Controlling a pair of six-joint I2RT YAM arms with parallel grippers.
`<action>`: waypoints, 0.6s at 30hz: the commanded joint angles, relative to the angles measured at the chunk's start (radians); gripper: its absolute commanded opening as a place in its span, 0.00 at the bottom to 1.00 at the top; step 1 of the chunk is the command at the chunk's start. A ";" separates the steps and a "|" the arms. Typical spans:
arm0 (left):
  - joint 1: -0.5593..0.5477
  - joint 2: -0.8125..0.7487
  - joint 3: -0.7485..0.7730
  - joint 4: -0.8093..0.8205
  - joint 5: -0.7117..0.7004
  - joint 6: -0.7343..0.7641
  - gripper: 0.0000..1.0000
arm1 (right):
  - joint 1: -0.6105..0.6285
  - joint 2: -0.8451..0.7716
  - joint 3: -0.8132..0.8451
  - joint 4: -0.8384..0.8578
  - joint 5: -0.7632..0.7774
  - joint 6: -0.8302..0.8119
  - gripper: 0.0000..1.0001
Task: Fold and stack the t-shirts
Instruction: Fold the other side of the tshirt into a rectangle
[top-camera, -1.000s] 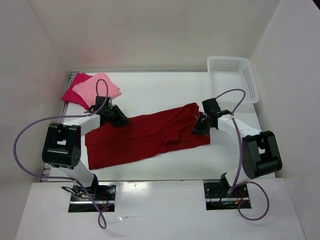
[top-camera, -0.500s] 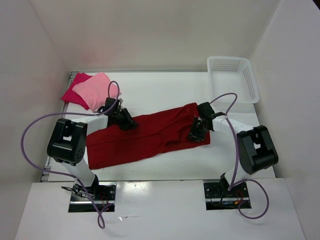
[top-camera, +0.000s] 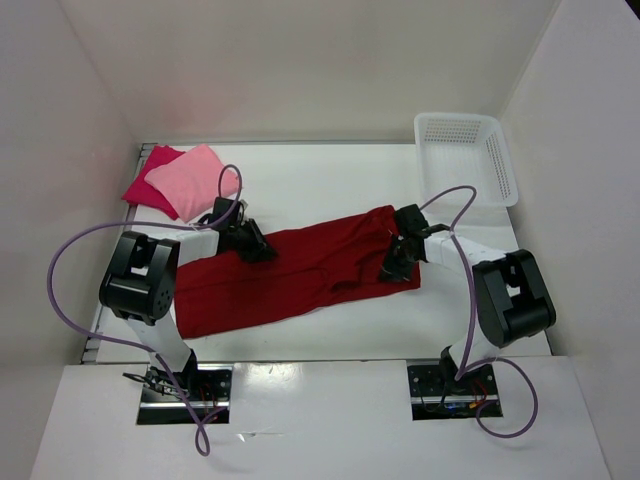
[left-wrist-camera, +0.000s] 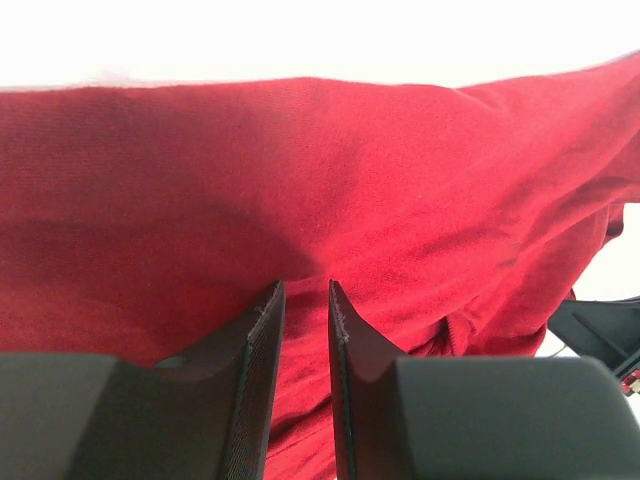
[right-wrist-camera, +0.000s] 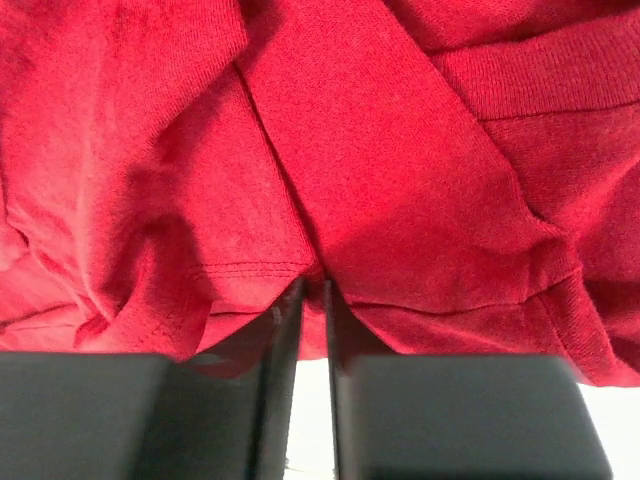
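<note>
At mid-table, slanting from near left to far right: dark red shirt (top-camera: 300, 275), laid out long and creased; left gripper (left-wrist-camera: 302, 290) at its far-left edge, fingers part open over the cloth; right gripper (right-wrist-camera: 312, 288) at its right end, over a stitched hem, fingers a narrow slit apart, whether they hold cloth cannot be told; at the far left corner, pink shirt (top-camera: 190, 178), folded, lying on the folded crimson shirt (top-camera: 140, 190); at the far right corner, white mesh basket (top-camera: 500, 165); beneath all, white table (top-camera: 330, 180).
</note>
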 joint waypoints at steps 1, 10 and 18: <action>0.003 0.016 0.031 0.026 -0.005 0.021 0.31 | 0.008 0.013 0.027 0.006 0.015 0.008 0.15; 0.035 0.016 0.031 0.008 -0.034 0.030 0.31 | -0.046 -0.168 0.098 -0.170 0.073 -0.002 0.01; 0.067 0.016 0.040 -0.002 -0.023 0.030 0.31 | -0.078 -0.274 0.117 -0.405 0.106 -0.003 0.01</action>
